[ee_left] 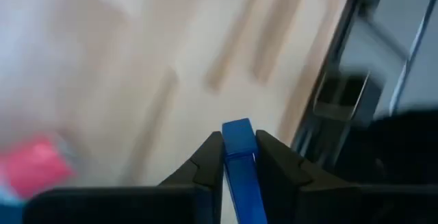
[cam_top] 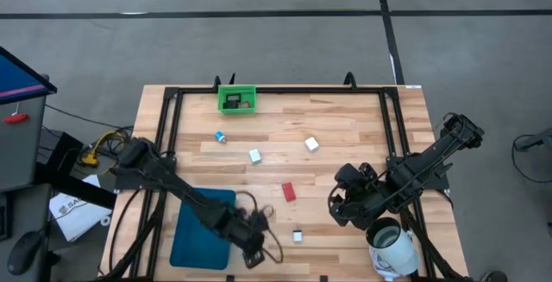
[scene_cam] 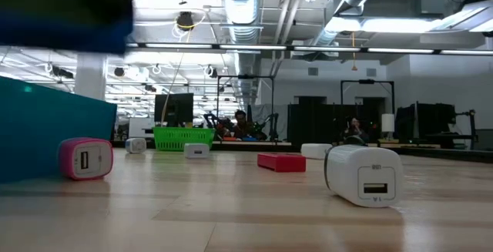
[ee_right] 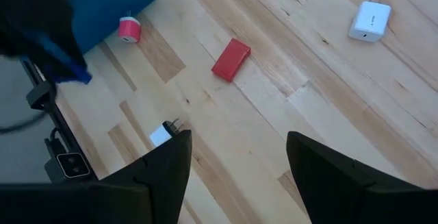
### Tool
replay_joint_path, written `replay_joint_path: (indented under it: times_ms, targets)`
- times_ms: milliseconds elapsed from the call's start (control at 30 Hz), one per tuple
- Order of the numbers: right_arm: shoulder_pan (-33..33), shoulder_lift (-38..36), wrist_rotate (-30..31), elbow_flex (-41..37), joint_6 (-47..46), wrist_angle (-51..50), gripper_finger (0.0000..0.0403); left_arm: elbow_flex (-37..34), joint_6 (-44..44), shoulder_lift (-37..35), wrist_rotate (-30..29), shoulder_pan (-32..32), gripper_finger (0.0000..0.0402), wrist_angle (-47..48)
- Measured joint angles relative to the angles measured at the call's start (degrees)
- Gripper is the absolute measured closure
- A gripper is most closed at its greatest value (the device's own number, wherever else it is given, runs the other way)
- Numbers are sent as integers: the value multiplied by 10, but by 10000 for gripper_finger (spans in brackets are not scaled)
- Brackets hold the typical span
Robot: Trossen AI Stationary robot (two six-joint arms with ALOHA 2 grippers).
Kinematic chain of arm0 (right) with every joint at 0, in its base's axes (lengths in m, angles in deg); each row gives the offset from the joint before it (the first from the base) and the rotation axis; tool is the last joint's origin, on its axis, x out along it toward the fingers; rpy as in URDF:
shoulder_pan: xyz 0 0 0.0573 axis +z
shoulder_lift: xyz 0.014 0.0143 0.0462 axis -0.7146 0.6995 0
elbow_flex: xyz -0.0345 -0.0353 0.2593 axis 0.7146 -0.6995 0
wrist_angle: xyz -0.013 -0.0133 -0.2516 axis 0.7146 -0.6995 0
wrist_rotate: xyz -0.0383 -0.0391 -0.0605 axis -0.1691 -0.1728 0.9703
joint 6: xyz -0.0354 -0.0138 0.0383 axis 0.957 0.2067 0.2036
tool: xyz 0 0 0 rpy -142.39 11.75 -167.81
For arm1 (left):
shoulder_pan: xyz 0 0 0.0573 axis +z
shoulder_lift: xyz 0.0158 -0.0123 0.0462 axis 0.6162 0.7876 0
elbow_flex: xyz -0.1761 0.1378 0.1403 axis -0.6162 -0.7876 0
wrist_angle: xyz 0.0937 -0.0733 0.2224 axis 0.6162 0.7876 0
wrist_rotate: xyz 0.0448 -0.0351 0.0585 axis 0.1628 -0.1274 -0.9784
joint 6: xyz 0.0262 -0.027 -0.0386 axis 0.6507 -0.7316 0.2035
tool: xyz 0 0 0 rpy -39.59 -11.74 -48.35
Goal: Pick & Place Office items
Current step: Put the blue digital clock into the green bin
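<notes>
My left gripper (ee_left: pixel 238 150) is at the table's near edge (cam_top: pixel 253 252), just right of the teal tray (cam_top: pixel 200 226), and is shut on a blue oblong block (ee_left: pixel 239 176). My right gripper (ee_right: pixel 239 159) hovers open over the right half of the table (cam_top: pixel 338 206), holding nothing. Lying flat on the wood are a red block (cam_top: pixel 289 191), a white plug cube (cam_top: pixel 297 235), two white cubes (cam_top: pixel 255 155) (cam_top: pixel 311 144) and a cyan bit (cam_top: pixel 221 136). A pink-red cube (ee_right: pixel 129 29) rests beside the tray's edge. My left gripper pinches the blue block between its two fingers (ee_left: pixel 209 161). The block lies along the fingers, and its free end (ee_left: pixel 237 129) sticks out past the fingertips. In the right wrist view the block (ee_right: pixel 65 65) is held off the table.
A green bin (cam_top: pixel 235 99) holding small items stands at the far edge. A large white mug (cam_top: pixel 392 249) sits at the near right corner, beside my right arm. Black frame rails (cam_top: pixel 168 135) run along both sides. Open wood lies between the red block and the far items.
</notes>
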Motion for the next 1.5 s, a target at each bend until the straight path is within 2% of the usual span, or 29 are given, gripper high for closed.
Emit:
replay_joint_path:
  times_ms: [167,300,500,633,800,1000,1133,1500]
  targets:
    - [8,0,10,0,-11,5,172,1,1,-82,-139,53,349,49]
    - [21,0,14,0,-25,11,172,0,33,-134,-215,128,349,146]
    - [34,0,37,0,-81,9,172,1,136,-174,-231,310,349,213]
    - [35,0,52,0,-134,8,172,1,251,-182,-216,448,349,208]
    - [23,0,77,0,-178,7,172,1,357,-179,-151,614,349,170]
    - [-19,0,78,0,-196,3,172,1,420,-155,-72,736,349,139]
    - [-44,0,76,0,-200,5,173,1,442,-118,-40,762,349,143]
    - [-90,0,61,0,-200,21,173,1,453,-11,22,765,349,96]
